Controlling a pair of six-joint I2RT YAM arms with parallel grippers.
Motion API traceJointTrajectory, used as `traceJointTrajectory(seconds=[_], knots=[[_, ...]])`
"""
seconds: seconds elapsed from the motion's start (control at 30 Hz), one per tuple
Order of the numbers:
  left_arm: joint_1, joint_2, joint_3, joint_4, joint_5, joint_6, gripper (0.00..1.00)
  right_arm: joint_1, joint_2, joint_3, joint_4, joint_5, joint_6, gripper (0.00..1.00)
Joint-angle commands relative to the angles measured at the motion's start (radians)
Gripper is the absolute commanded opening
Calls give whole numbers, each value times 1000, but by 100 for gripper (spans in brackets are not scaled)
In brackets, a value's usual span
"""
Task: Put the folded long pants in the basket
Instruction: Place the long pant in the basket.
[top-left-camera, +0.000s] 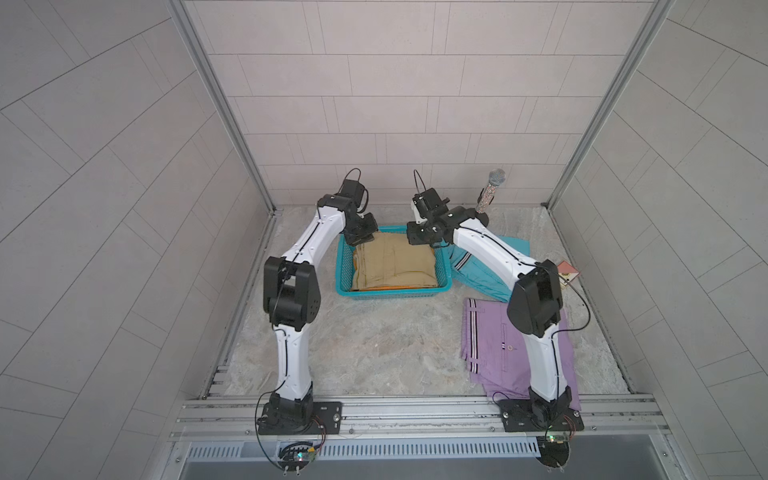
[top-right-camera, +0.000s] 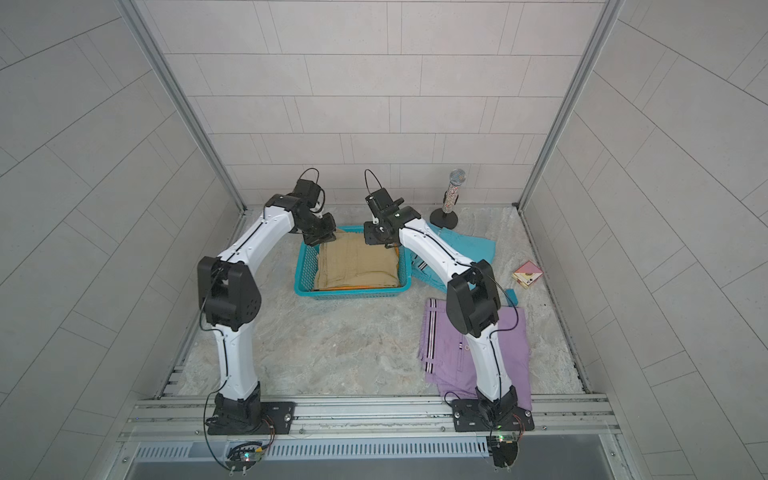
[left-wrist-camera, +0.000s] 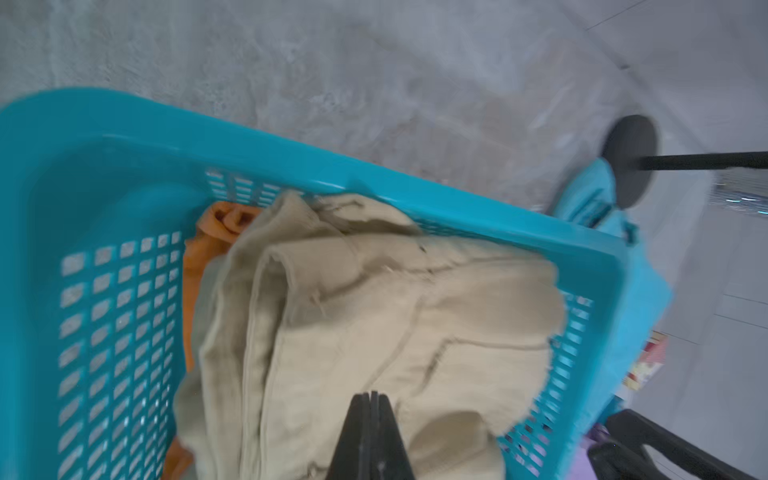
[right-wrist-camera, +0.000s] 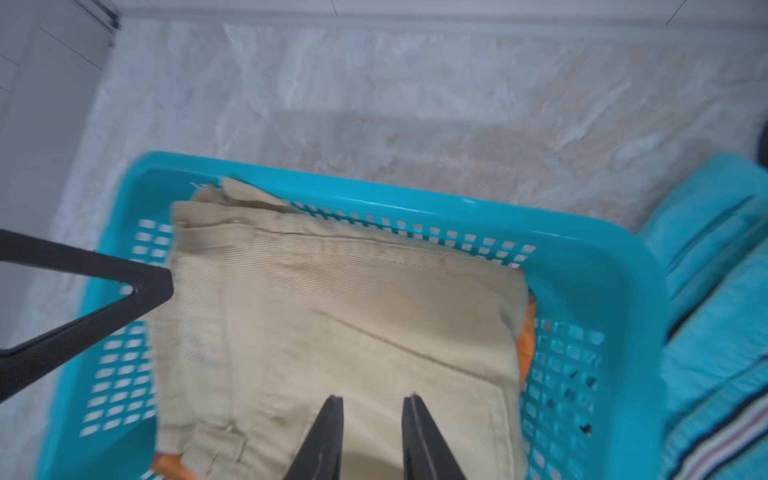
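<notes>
The khaki pants (top-left-camera: 395, 262) lie in the basket (top-left-camera: 395, 293) over the orange pants (left-wrist-camera: 191, 266), so two seem done. The turquoise pants (top-left-camera: 478, 282) just beside it and the lilac pants (top-left-camera: 490, 345) nearer the front are not yet in. Over the khaki, the left gripper (left-wrist-camera: 370, 394) is clenched on nothing, and the right gripper (right-wrist-camera: 372, 399) is parted and empty.

Light is bright, even and diffuse; shadows beside the basket (top-left-camera: 390, 294) are faint and soft-edged. Both top views are sharp, with tile lines on the walls (top-left-camera: 124, 208) bowing toward the edges. Both wrist views are motion-blurred; basket mesh smears, and the rim carries slight glare.
</notes>
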Motion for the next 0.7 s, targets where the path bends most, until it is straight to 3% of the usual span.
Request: traceJointTrajectory(seconds=[0.0,0.13,0.27,0.3,0.37,0.4,0.5,0.53,0.6,0.67], knots=[[5,111,40,-107,-48,57,0,0,108,36,-74,-5,-9,27],[5,143,46,-109,-60,60,0,-1,120,33,-78,-2,-21,27],[-3,29,41,-109,-62,61,4,-8,42,76,-127,17,-40,31],[-7,-10,38,-113,-61,60,11,-10,14,90,-143,18,-44,33],[-26,-137,1,-109,-58,46,43,-10,-77,98,-174,30,-50,38],[-41,-200,-27,-98,-58,40,53,-9,-126,79,-180,34,-49,41],[-130,-424,-160,-77,-103,8,94,-9,-337,-83,-148,50,-34,50],[-176,-498,-221,-70,-141,-17,100,-10,-424,-167,-114,53,-26,54],[-255,-640,-378,1,-153,-76,100,-11,-583,-345,-41,58,-3,64],[-348,-779,-590,181,-122,-174,100,-12,-736,-492,-1,60,20,74]])
